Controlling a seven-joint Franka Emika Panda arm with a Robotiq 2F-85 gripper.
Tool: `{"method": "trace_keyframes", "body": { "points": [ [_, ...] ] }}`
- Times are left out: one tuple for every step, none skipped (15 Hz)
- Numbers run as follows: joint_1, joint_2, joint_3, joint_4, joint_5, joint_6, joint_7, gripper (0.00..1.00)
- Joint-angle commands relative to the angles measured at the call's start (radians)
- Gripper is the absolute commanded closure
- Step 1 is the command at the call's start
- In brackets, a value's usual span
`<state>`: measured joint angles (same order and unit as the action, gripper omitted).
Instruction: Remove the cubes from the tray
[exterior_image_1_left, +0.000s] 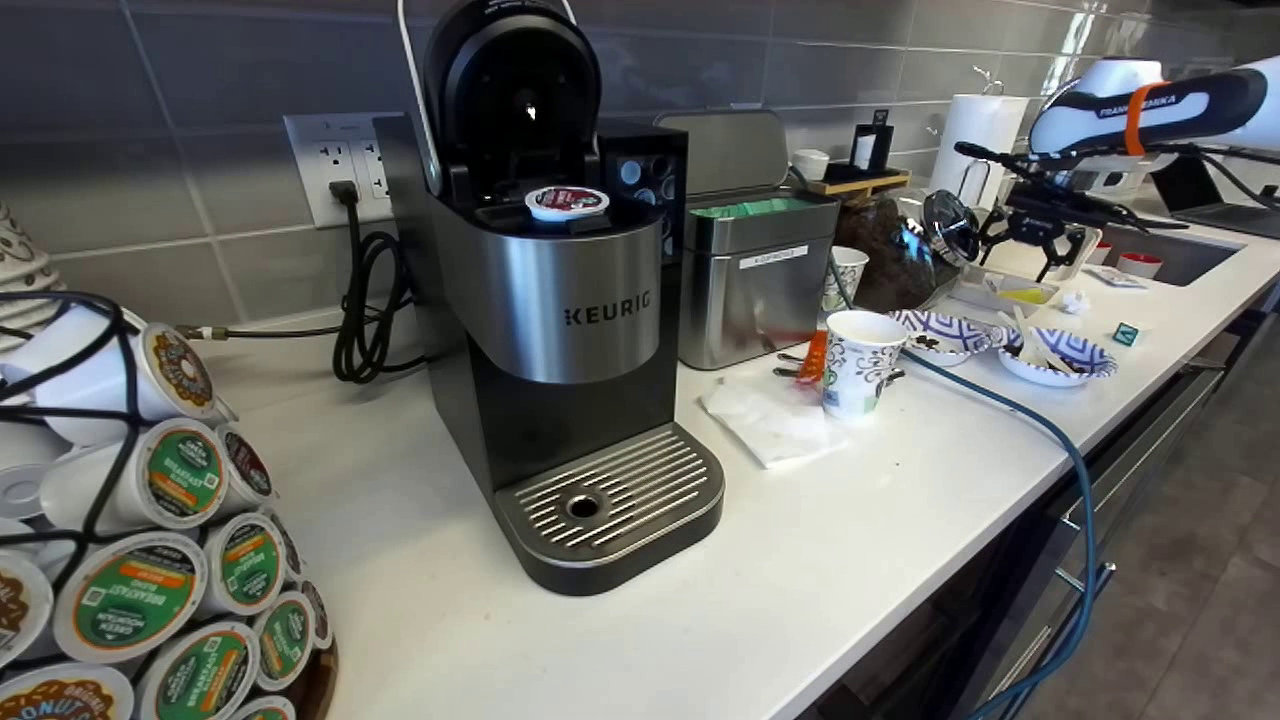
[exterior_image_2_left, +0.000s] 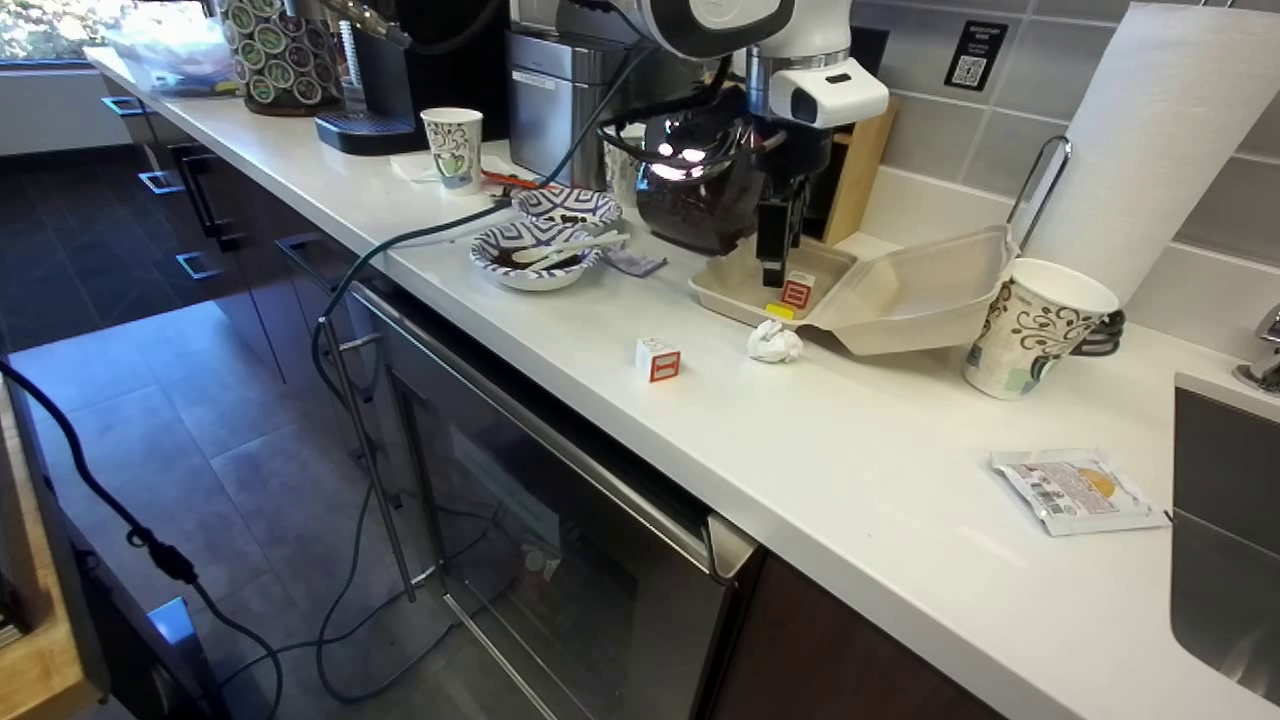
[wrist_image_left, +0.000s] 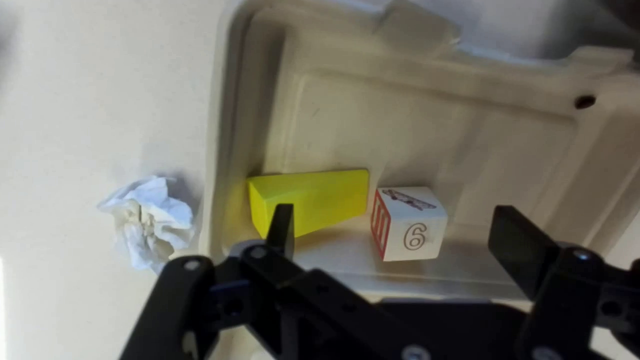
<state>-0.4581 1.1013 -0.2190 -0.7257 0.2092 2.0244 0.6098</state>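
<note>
A beige open tray (wrist_image_left: 400, 125) holds a white wooden cube (wrist_image_left: 412, 225) with a 6 and a red-framed side, and a yellow wedge-like block (wrist_image_left: 325, 197). In an exterior view, this cube (exterior_image_2_left: 797, 290) and the yellow block (exterior_image_2_left: 780, 312) show in the tray (exterior_image_2_left: 722, 302). Another cube (exterior_image_2_left: 658, 360) sits on the counter outside the tray; it also shows in an exterior view (exterior_image_1_left: 1126, 333). My gripper (wrist_image_left: 395, 220) is open and empty above the tray. Its fingers are on either side of the white cube, apart from it, the left one over the yellow block. It shows in both exterior views (exterior_image_1_left: 1014, 270) (exterior_image_2_left: 775, 272).
The tray's lid (exterior_image_2_left: 930, 290) lies open beside a paper cup (exterior_image_2_left: 1040, 325). A crumpled napkin (exterior_image_2_left: 774, 342) lies by the tray. Patterned bowls (exterior_image_2_left: 535, 255), a dark coffee pot (exterior_image_2_left: 690, 190) and a blue cable (exterior_image_2_left: 430, 232) are nearby. A sink (exterior_image_2_left: 1225, 520) is beyond.
</note>
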Motion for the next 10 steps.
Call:
{"method": "trace_keyframes", "body": {
  "points": [
    [-0.034,0.08,0.036,0.12,0.006,-0.006,0.021,0.04],
    [-0.039,0.093,0.042,0.135,0.007,-0.002,0.021,0.05],
    [-0.043,0.105,0.047,0.151,0.007,-0.001,0.022,0.08],
    [-0.045,0.117,0.054,0.168,0.006,0.0,0.021,0.07],
    [-0.049,0.13,0.061,0.184,0.006,0.003,0.02,0.1],
    [-0.051,0.14,0.067,0.2,0.006,0.001,0.018,0.09],
    [-0.052,0.151,0.069,0.215,0.002,-0.002,0.019,0.11],
    [-0.053,0.163,0.069,0.231,-0.004,-0.002,0.02,0.11],
    [-0.054,0.171,0.07,0.246,-0.007,-0.005,0.022,0.12],
    [-0.056,0.181,0.07,0.261,-0.01,-0.004,0.024,0.13]
  ]
}}
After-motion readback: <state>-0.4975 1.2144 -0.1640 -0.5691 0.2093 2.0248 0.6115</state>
